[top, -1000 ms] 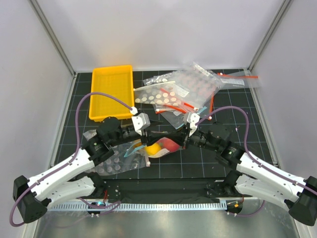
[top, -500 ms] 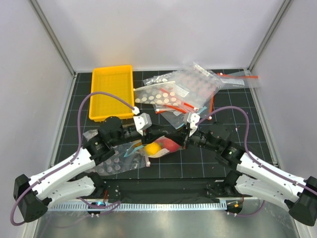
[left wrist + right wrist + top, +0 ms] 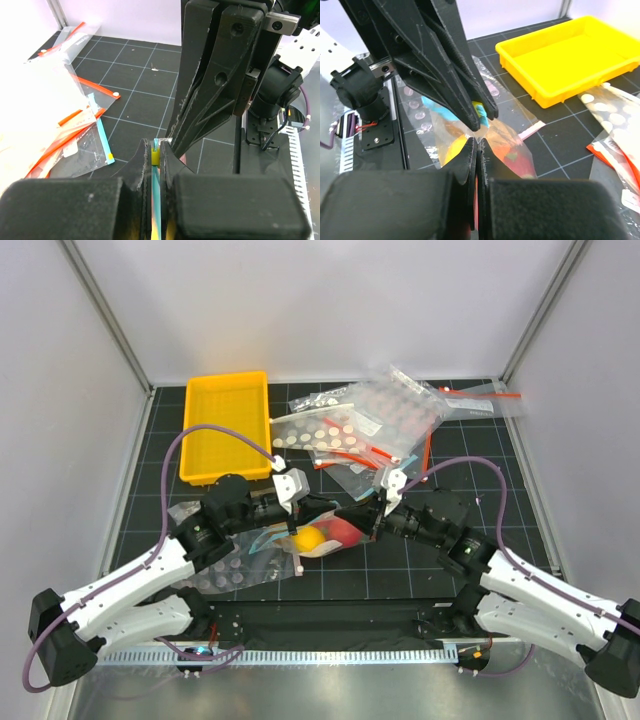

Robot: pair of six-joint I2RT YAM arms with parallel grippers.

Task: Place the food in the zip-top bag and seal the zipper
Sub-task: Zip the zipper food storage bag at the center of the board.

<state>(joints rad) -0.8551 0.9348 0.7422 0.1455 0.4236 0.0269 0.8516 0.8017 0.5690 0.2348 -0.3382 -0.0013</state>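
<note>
Left fingers were clamped on the light-blue zipper; right fingers were pinched shut on the fruit-filled zip-top bag.

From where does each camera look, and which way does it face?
Top external: above and behind, facing down on the table; left arm and right arm show.
Left wrist: looks along the left gripper, shut on the zipper; right gripper opposite.
Right wrist: looks along the right gripper toward the yellow tray; left gripper opposite.
Shared by both wrists: the zip-top bag.
</note>
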